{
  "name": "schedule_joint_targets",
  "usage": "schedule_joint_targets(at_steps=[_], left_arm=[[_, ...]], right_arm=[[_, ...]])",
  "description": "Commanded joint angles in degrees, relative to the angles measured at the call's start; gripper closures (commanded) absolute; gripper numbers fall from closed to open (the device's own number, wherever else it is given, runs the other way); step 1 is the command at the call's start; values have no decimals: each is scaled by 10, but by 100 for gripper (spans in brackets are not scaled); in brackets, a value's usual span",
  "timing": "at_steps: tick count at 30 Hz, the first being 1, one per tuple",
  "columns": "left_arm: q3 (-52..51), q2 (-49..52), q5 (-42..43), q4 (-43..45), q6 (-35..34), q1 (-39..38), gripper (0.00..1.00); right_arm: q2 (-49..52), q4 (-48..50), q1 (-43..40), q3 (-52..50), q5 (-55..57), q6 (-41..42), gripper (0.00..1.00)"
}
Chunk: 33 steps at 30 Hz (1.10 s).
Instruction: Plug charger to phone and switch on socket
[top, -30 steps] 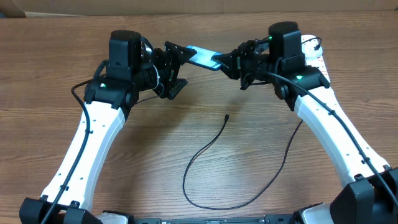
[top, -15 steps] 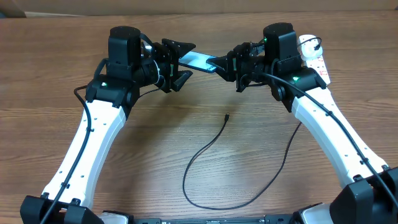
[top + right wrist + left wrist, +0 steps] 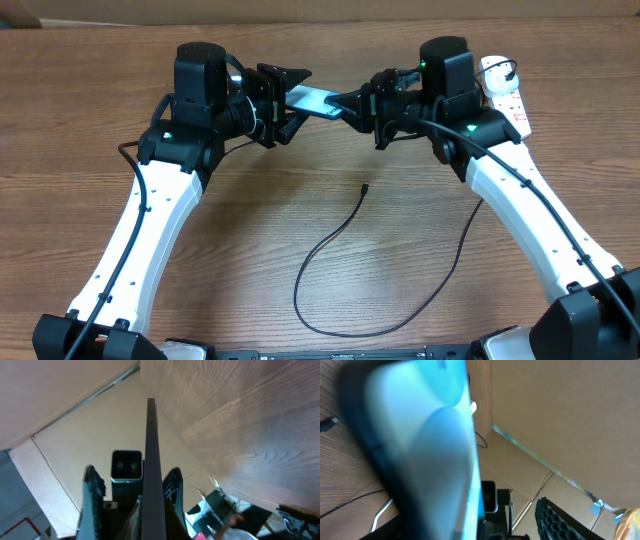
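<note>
We are holding the phone aloft over the rear counter. Our right gripper is clamping one end and our left gripper is closing around the other. The charger is lying loose mid-counter.

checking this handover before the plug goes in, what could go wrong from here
The phone hangs above the table between the left gripper and right gripper; which one truly grips it is unclear, so it could drop. The charger tip lies on the table, with neither gripper free for it.
</note>
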Motion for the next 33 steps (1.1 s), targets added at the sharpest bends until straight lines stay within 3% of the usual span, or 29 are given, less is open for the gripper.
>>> schedule_joint_targets(at_steps=[1,7,19,30,33], left_arm=[[-2,2,-7,2,-9,0,40],[-2,2,-5,2,-8,0,53],[-2,2,3,2,-8,0,60],[-2,2,3,2,-8,0,91],[-2,2,1,2,-8,0,96]], right_arm=[[-27,11,7,14,-15,0,96],[-27,12,7,14,-24,0,96],[-27,12,7,14,-27,0,97],[-27,11,7,14,-47,-3,95],[-27,11,7,14,-47,-18,85]])
